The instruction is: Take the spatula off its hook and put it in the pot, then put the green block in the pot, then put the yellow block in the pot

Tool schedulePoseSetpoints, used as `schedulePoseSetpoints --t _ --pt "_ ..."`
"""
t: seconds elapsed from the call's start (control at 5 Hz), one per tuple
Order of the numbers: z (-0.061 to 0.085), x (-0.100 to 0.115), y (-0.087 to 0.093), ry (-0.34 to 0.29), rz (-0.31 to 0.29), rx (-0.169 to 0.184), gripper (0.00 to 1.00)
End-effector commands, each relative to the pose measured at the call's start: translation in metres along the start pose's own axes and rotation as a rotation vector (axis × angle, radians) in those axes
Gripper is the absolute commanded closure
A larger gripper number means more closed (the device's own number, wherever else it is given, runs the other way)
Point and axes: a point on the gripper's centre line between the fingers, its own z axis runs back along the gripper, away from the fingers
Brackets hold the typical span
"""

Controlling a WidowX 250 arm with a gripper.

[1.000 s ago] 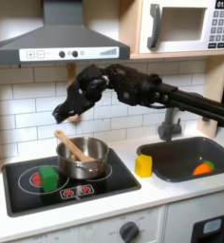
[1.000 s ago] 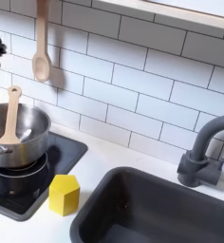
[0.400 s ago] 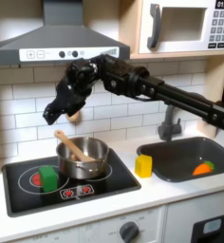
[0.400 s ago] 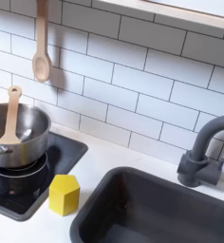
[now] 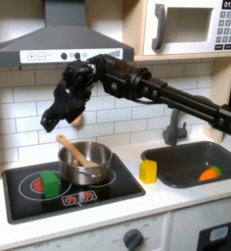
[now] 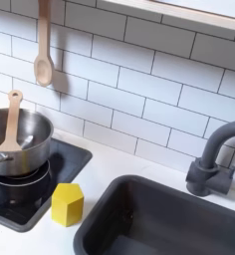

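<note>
First exterior view: gripper [image 5: 51, 120] hangs high over the stove's back left, in front of the tile wall, arm reaching in from this view's right. Fingers point down-left; too dark and small to say whether they're spread or pressed together, and nothing visibly pinched. Spatula [image 5: 72, 150] is already in the pot [image 5: 86, 163], handle leaning up toward the first exterior view's left over the rim. So the hook step looks done; green block [image 5: 51, 182] is my guess for next. It sits on the cooktop [image 5: 117, 195], just beside the pot on the first exterior view's left, near the red burner ring. From the gripper it lies almost straight down, a touch toward the camera, so the move is mainly a descent. The block looks chunky and roughly cubic, with no clear long axis. Risk: the pot wall and the spatula handle are close on one side. Yellow block [image 5: 148, 171] stands on the white counter between cooktop and sink [image 5: 191, 157], well apart from the gripper.

Second exterior view: pot [image 6: 12, 142] at the second exterior view's left edge, spatula [image 6: 10, 121] propped inside with its handle end up. Yellow block [image 6: 68, 203] on the counter just off the cooktop corner, upright, faceted. A wooden spoon [image 6: 44, 42] hangs on the wall above.
</note>
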Motion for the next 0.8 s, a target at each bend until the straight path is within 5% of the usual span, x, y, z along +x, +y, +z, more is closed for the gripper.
schedulePoseSetpoints --t 0.0,0.6 --pt "0.001 0.000 0.000 -0.002 0.000 0.000 0.00" --pt "0.015 -0.002 0.033 0.178 0.041 -0.050 0.00"
